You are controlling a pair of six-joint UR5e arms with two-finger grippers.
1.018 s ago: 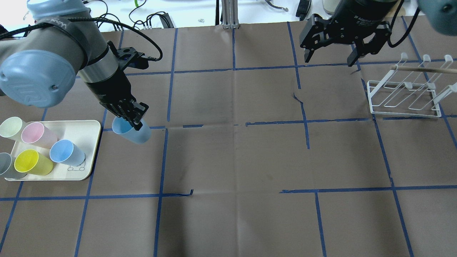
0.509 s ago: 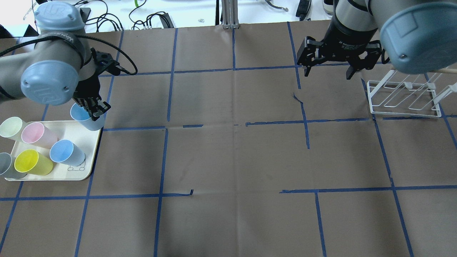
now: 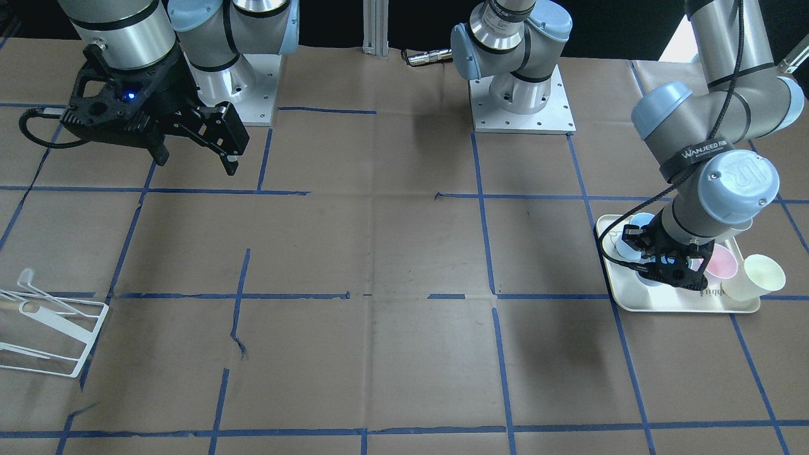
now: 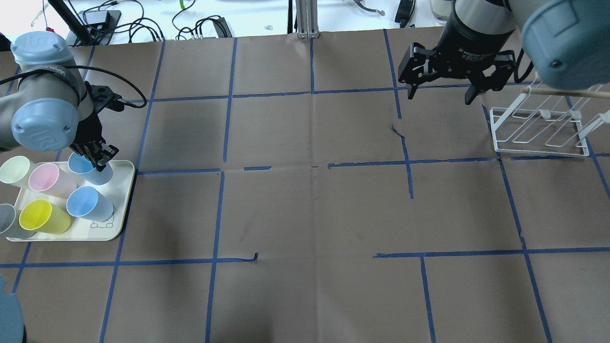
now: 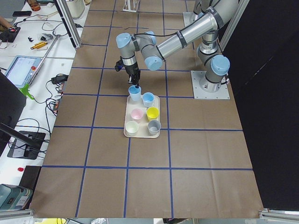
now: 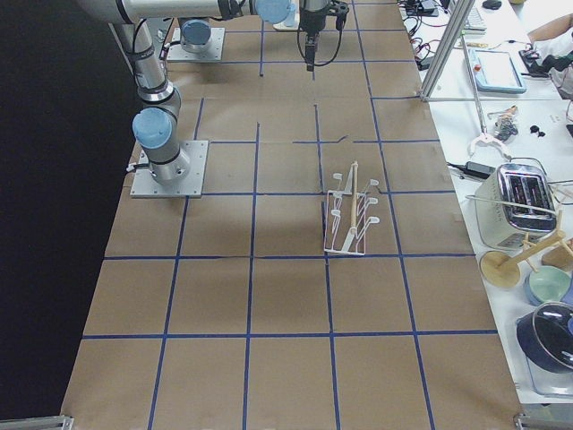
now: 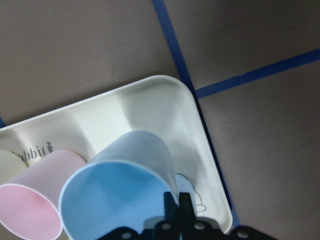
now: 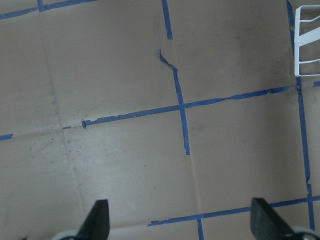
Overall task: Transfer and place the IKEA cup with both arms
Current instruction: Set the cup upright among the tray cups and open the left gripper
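While pinched at its rim by the closed left gripper (image 7: 178, 201), the IKEA cup (image 7: 117, 200) beneath is judged light, slippery.

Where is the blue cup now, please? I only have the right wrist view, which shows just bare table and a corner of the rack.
Observer: It is on the robot's left. The left gripper holds the cup by its rim, tilted, over a corner of the tray.
Operator: Thank you. Is anything else on that tray?
Observer: Yes, five more: green cup, pink cup, second blue cup, yellow cup and grey cup.
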